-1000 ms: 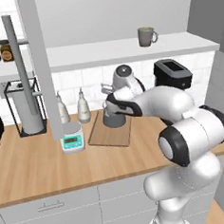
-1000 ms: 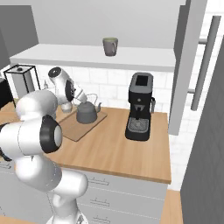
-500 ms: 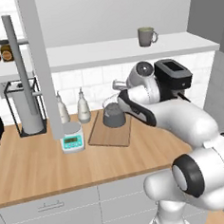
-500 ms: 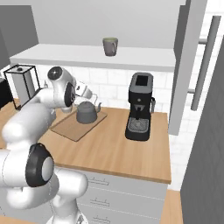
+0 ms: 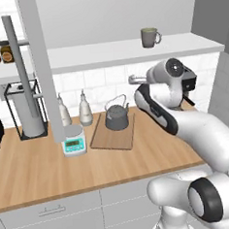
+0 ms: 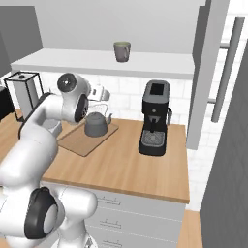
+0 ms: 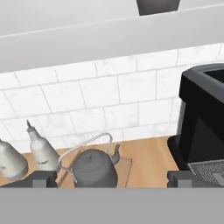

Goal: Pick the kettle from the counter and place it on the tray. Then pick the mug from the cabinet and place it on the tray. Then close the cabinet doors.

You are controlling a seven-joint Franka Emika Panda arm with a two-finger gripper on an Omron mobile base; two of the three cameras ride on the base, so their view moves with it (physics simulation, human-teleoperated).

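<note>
**Supervisor:** Where's the kettle sitting right now?

**Me:** I've got the kettle (image 5: 117,117) standing upright on the tray (image 5: 112,137), toward its back edge, with the wire handle arched up over the lid. The tray lies flat on the counter (image 5: 52,170), just right of the two pale bottles (image 5: 85,109) and a small teal scale (image 5: 74,141).

**Supervisor:** And the gripper?

**Me:** From the hand camera I see the gripper (image 7: 112,178) with its two dark tips set wide apart and nothing between them. The kettle shows below, apart from the tips. In the base cameras the hand itself is hard to make out behind the arm's white wrist, so I can't place it better than up near the tiled wall, above the counter.

**Supervisor:** The mug?

**Me:** I see the mug (image 5: 150,37) upright on the white shelf of the cabinet (image 5: 131,49), handle to its right in the left base camera. The black coffee machine (image 6: 155,118) stands on the counter below it, to the right of the tray.
</note>
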